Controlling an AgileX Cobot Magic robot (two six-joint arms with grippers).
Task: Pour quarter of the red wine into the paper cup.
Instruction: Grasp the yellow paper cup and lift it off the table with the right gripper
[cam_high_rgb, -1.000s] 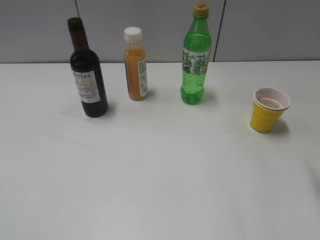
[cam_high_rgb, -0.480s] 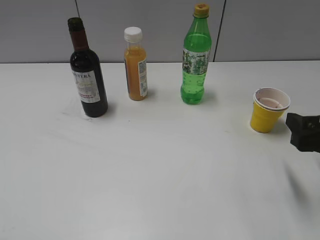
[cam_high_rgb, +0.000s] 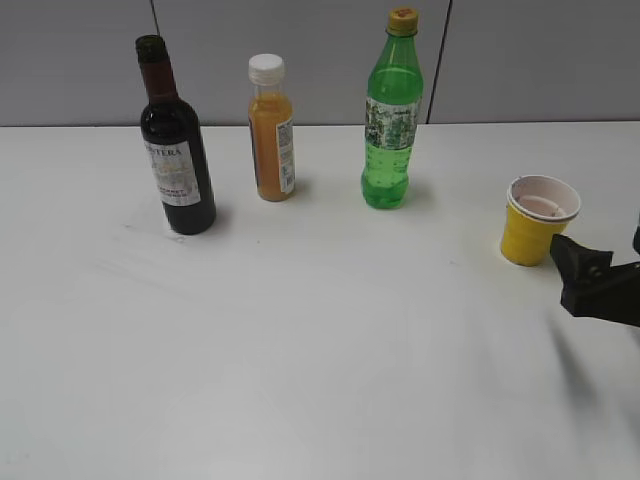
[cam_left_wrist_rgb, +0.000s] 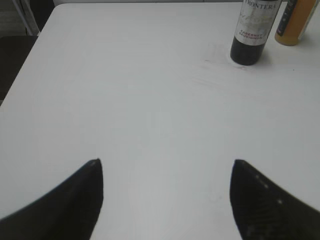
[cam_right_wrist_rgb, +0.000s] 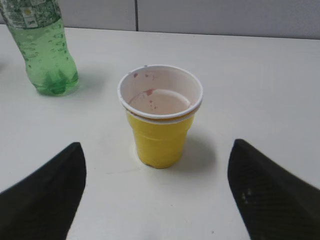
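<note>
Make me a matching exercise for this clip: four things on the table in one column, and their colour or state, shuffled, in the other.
Things:
1. wine bottle
2. juice bottle
3. soda bottle
4. cup

Descriptions:
A. green, yellow cap
B. yellow outside, white inside with reddish stains
C. orange contents, white cap
D. near-black glass, white label, leftmost

Pairs: 1-D, 2-C, 3-A, 4-B
</note>
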